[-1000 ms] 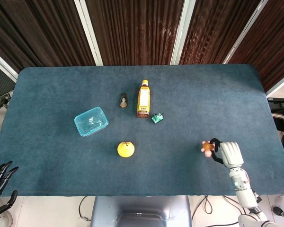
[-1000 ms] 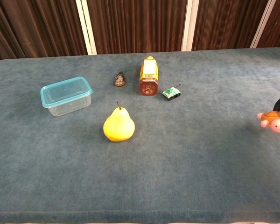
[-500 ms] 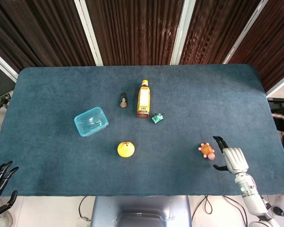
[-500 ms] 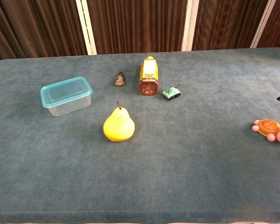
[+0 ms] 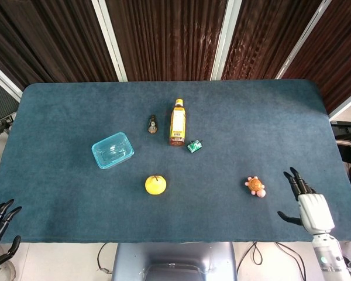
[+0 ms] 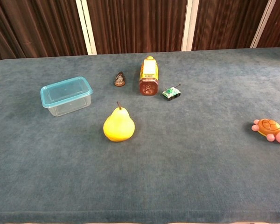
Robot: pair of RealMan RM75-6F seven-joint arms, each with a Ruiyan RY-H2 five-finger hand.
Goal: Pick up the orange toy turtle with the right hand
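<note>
Fingers (image 5: 295,178) of your right hand (image 5: 310,207) are spreading wide and empty, pulling back to the lower right. You have let the orange toy turtle (image 5: 255,186) go; it is lying on the blue worktop (image 5: 251,117), so leave it there.

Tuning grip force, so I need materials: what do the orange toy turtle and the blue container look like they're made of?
Orange toy turtle: probably soft rubber or plastic, judging by its matte orange shell and rounded pink limbs. Blue container: thin, glossy clear plastic, since the cloth shows through its walls below a translucent blue lid.
</note>
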